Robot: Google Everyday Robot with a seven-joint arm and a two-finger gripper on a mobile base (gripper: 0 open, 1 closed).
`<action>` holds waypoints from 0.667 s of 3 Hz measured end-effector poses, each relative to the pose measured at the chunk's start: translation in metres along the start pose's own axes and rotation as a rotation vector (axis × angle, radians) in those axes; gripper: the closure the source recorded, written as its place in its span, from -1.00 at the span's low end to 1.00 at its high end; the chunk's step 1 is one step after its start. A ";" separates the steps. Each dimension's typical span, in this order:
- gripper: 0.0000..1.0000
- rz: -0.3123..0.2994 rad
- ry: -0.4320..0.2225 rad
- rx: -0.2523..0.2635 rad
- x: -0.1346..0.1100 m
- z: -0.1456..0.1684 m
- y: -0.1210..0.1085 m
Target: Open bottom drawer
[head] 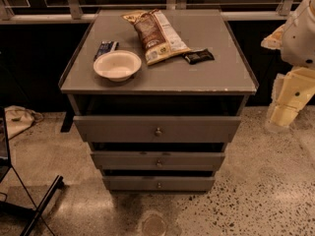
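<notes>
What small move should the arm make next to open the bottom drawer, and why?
Probably lower the gripper and bring it across toward the knob of the bottom drawer. The gripper hangs to the right of the cabinet, well above the top drawer, touching nothing.

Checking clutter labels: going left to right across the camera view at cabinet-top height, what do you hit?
White bowl → chip bag → dark snack wrapper → gripper, off the right side of the cabinet, well away from the bottom drawer.
</notes>
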State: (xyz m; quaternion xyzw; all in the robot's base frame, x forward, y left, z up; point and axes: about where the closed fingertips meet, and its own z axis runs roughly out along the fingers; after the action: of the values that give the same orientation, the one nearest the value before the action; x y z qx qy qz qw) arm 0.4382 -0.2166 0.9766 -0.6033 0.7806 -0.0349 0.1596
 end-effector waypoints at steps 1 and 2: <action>-1.00 0.000 0.000 0.000 0.000 0.000 0.000; -1.00 0.017 -0.019 0.059 -0.002 -0.005 0.003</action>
State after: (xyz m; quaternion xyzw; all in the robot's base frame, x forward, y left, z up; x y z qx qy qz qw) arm 0.4346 -0.2149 0.9805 -0.5920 0.7828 -0.0506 0.1851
